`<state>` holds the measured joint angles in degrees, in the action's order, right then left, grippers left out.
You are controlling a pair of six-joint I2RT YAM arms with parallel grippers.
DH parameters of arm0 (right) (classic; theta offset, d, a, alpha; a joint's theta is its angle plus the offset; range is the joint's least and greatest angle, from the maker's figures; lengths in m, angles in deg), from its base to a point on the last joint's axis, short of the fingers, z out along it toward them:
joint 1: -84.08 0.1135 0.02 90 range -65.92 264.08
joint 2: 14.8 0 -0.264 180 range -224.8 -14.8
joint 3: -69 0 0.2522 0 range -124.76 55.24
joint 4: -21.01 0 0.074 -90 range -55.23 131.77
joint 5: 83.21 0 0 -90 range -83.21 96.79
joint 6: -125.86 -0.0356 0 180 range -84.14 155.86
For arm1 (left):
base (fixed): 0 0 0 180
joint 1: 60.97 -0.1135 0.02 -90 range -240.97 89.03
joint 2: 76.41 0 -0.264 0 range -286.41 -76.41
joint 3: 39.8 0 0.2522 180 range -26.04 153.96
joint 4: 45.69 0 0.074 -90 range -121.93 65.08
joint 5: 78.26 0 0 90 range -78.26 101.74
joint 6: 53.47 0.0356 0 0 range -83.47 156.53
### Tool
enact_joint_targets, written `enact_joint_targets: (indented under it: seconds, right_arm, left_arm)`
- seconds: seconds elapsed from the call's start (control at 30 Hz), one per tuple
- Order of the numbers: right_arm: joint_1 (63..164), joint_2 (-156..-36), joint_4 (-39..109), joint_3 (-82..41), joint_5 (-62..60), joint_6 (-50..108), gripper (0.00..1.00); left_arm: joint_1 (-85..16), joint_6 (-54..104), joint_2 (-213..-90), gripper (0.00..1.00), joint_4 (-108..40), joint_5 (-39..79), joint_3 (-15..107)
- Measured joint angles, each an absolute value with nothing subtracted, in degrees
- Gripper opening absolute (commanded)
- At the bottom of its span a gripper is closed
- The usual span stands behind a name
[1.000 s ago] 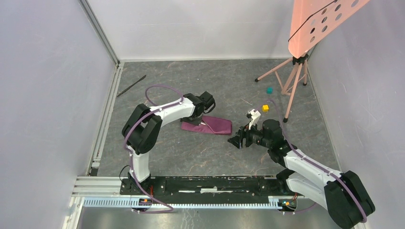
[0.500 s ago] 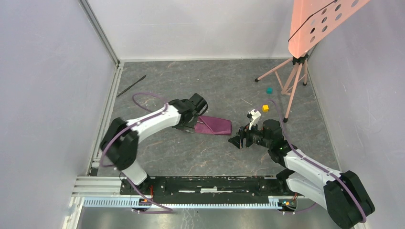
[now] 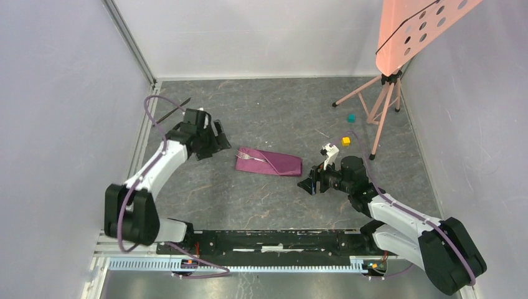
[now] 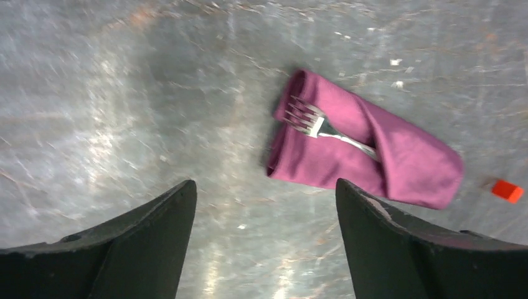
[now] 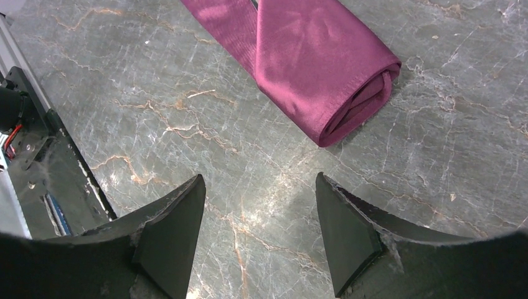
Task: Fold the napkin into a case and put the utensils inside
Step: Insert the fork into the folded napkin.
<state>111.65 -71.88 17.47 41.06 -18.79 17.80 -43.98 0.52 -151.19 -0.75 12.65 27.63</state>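
Plum-purple napkin (image 3: 281,165) folded into a narrow flat pouch at mid table (image 3: 261,202), silver fork (image 3: 251,157) tucked under its diagonal flap, tines out toward 9 o'clock, dark knife (image 3: 172,111) apart at 10 o'clock, left gripper (image 3: 210,136) released and empty, right gripper (image 3: 309,184) spread and empty at 4 o'clock.

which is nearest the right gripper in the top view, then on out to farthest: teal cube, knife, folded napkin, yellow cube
1. folded napkin, just to the left of the right gripper
2. yellow cube, behind it and a little to the right
3. teal cube, farther back on the right
4. knife, far across at the back left
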Motion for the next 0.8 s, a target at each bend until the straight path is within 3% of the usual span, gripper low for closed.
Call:
enact_joint_targets:
  seconds: [0.07, 0.13, 0.27, 0.33, 0.8]
  right_arm:
    - [111.65, -72.58, 17.34, 41.11, -18.79, 17.88, 0.71]
    - [111.65, -72.73, 17.32, 41.13, -18.79, 18.01, 0.72]
    - [111.65, -72.73, 17.25, 41.13, -18.79, 18.19, 0.72]
    - [111.65, -72.75, 17.25, 41.13, -18.79, 18.19, 0.71]
    - [111.65, -74.35, 15.0, 41.98, -19.97, 18.12, 0.72]
  left_arm:
    - [-49.18, 5.94, -155.83, 0.71, -0.31, 17.76, 29.6]
    - [-51.91, 9.43, -161.9, 0.71, -0.29, 21.89, 32.75]
    - [-53.03, 13.65, -171.74, 0.69, -0.86, 29.04, 37.77]
    - [-52.96, 14.88, -174.47, 0.63, -0.92, 31.77, 38.65]
    - [-52.72, 16.01, -178.93, 0.34, -7.35, 35.64, 37.8]
